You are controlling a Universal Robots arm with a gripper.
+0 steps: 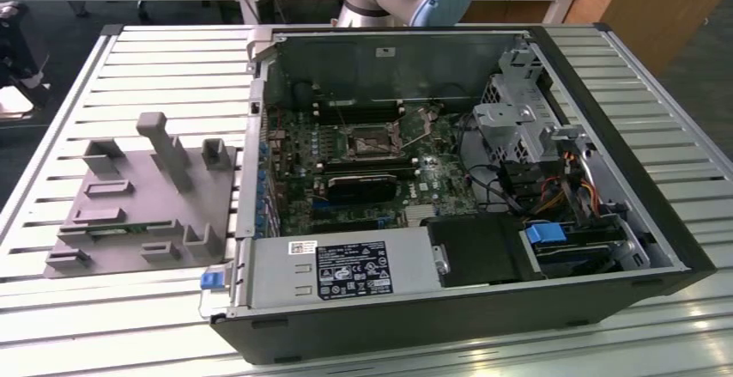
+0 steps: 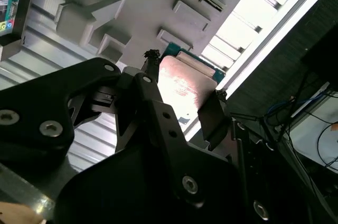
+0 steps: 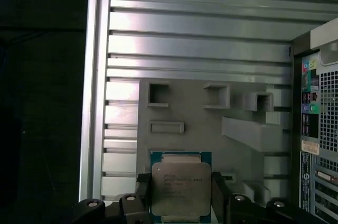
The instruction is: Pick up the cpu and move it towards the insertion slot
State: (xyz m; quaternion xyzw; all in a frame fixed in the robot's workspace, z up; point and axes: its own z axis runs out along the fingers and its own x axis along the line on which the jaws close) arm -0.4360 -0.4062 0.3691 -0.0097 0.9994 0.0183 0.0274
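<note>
Slatted table (image 1: 172,59) | tool (image 3: 181,195) clamped on cpu (image 3: 181,182), over grey tray (image 3: 195,102) | insertion slot (image 1: 372,142) inside open computer case (image 1: 458,308)

Soft, even daylight fills the exterior view. The ribbed silvery metal table (image 1: 149,59) has a pale sheen, and the open black computer case (image 1: 458,317) is shadowed inside. In the second wrist view the table's slats burn out to white, pinkish glare washes the small flat square silvery cpu (image 2: 182,89), and the black gripper (image 2: 186,75) is a dark silhouette. The first wrist view is dim, the floor (image 3: 42,102) nearly black.
</note>
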